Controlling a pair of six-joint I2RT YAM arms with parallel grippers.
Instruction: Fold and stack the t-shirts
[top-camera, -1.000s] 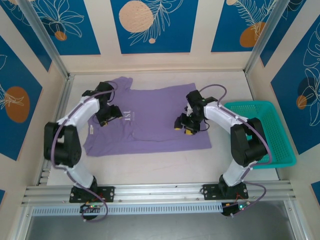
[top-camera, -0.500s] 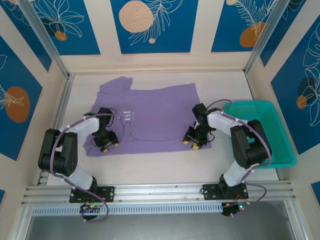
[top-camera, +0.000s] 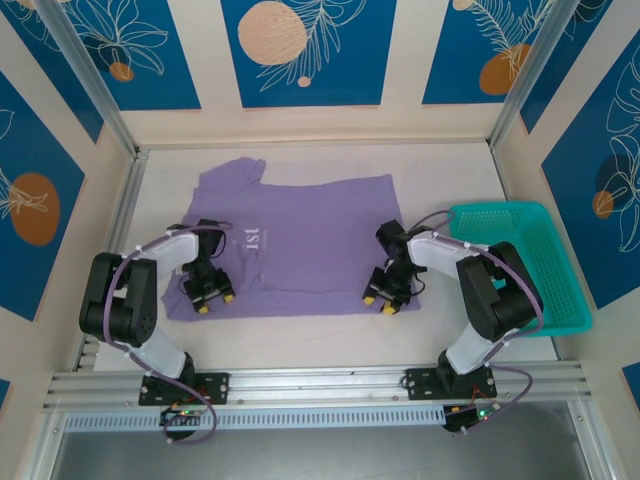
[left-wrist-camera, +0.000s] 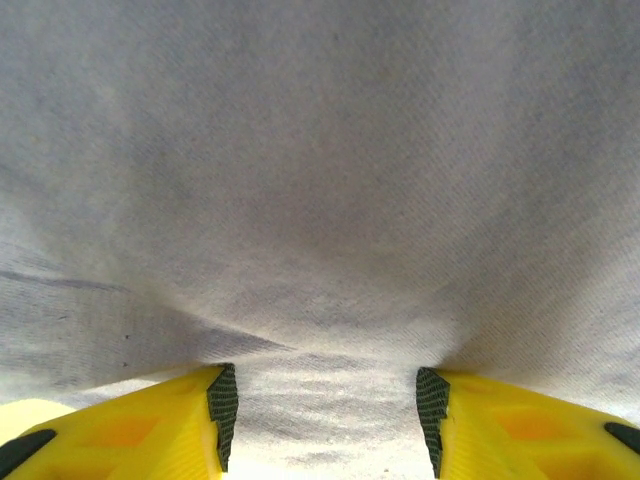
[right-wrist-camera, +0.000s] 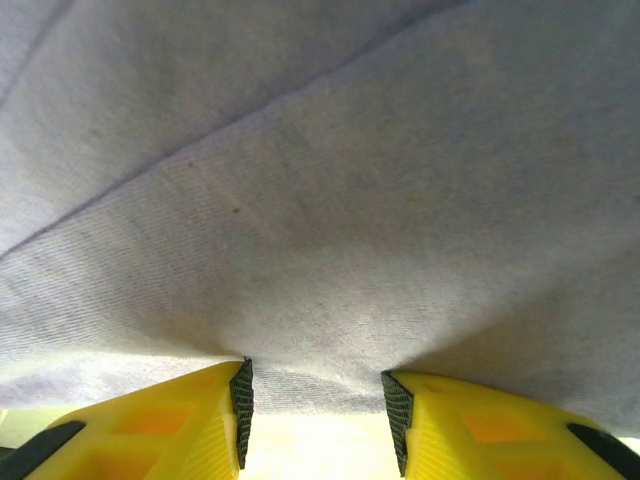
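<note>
Compared with a second ago, both arms have come down off the chest of the t-shirt (top-camera: 300, 235) towards me. The left claw (top-camera: 208, 297) now sits at the near hem by the left corner, and the right claw (top-camera: 380, 302) sits at the near hem by the right corner. The shirt itself has hardly shifted. It lies spread flat across the middle of the worktop (top-camera: 300, 335), white lettering up, one sleeve reaching towards the far left.

In the left wrist view the left claw (left-wrist-camera: 320, 415) has its yellow fingers (left-wrist-camera: 150, 430) standing apart, with the cloth (left-wrist-camera: 320, 180) creasing towards the pads. In the right wrist view the right claw (right-wrist-camera: 315, 410) is likewise parted, purple fabric (right-wrist-camera: 320, 200) running into the gap, not pinched.

A bare strip of worktop runs between the hem and the arm bases, and another behind the shirt along the back wall. The teal basket (top-camera: 500, 209) stands just right of the right arm, its near-left rim close to the elbow.
</note>
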